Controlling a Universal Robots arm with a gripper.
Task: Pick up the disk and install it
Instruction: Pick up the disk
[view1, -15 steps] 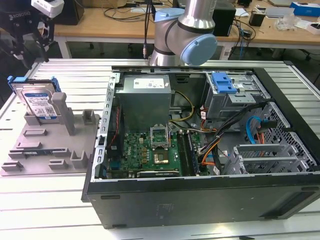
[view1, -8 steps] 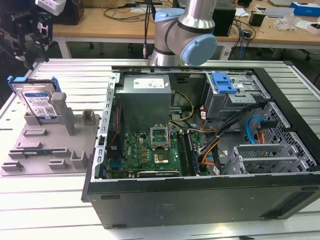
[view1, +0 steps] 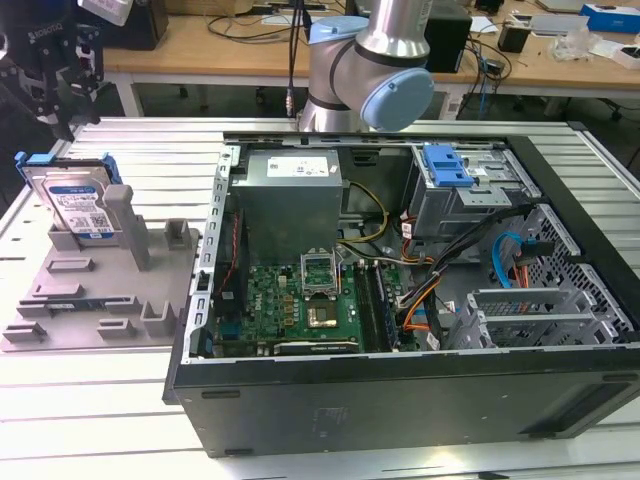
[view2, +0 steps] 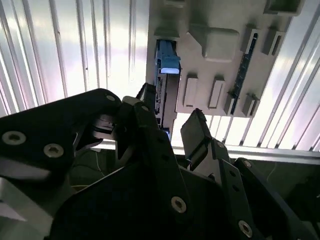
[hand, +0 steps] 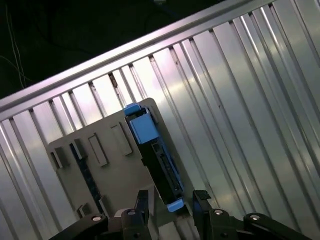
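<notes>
One disk (view1: 80, 205) upright in holder (view1: 90, 300); pincer (hand: 171, 199) spread above.

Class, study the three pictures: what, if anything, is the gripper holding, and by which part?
Nothing. The gripper is open and hovers above the disk, which stands on edge in the grey holder, untouched.

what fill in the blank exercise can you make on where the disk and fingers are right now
1. The disk has a ___ carrier bracket.
2. It stands in a grey fixture on the exterior view's ___ of the computer case.
3. The gripper hangs ___ the disk, not touching it.
4. Its fingers are ___.
Missing words: blue; left; above; open.
</notes>
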